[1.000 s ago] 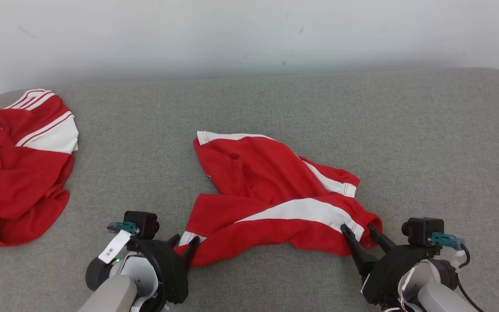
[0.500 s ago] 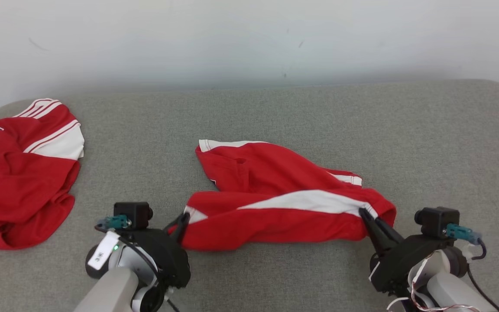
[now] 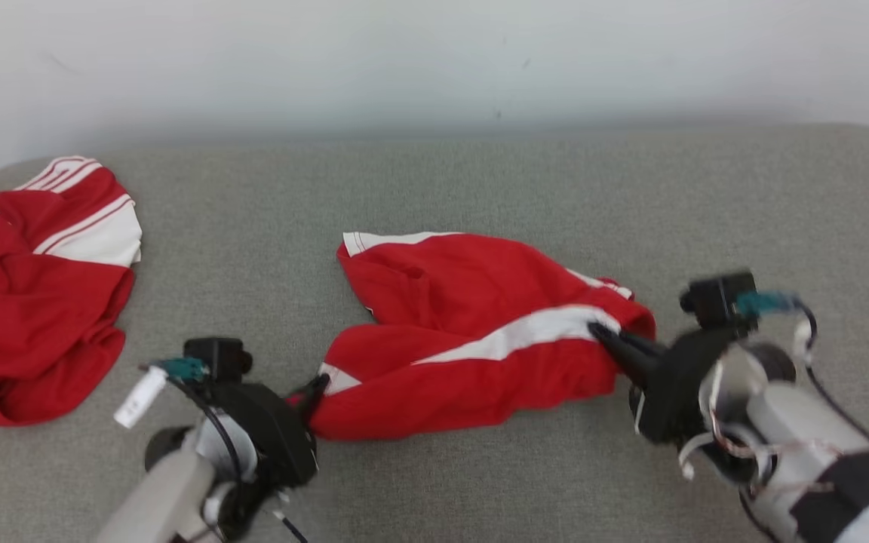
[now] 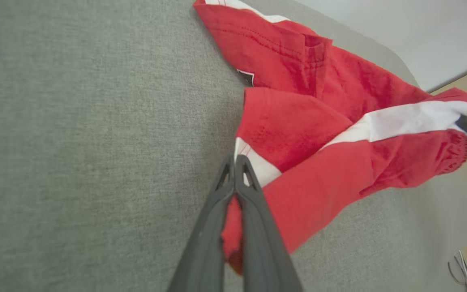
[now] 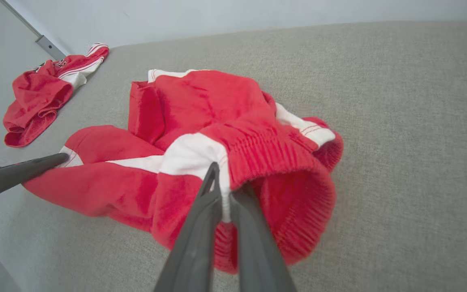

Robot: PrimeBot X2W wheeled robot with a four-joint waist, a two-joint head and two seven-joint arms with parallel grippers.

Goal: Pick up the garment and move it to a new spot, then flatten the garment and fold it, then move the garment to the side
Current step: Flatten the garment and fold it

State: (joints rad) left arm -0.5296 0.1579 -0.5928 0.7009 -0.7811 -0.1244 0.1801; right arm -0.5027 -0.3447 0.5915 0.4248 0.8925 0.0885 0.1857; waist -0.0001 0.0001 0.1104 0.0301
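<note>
Nearest me, the left claw [image 3: 319, 385] is clenched on a leg-hem corner of the red shorts [image 3: 465, 317]. The right claw [image 3: 602, 332] is pinched tight on their elastic waistband. The shorts lie crumpled mid-worktop [image 3: 480, 181]. I'd judge them light, soft and floppy, best taken by two far-apart edges so they hang spread. Farther off to the left sits a red jersey [image 3: 35, 286].

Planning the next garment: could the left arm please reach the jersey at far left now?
Probably not yet: the left pincer is shut on the shorts' hem. Only bare grey padding lies between it and the jersey.
</note>
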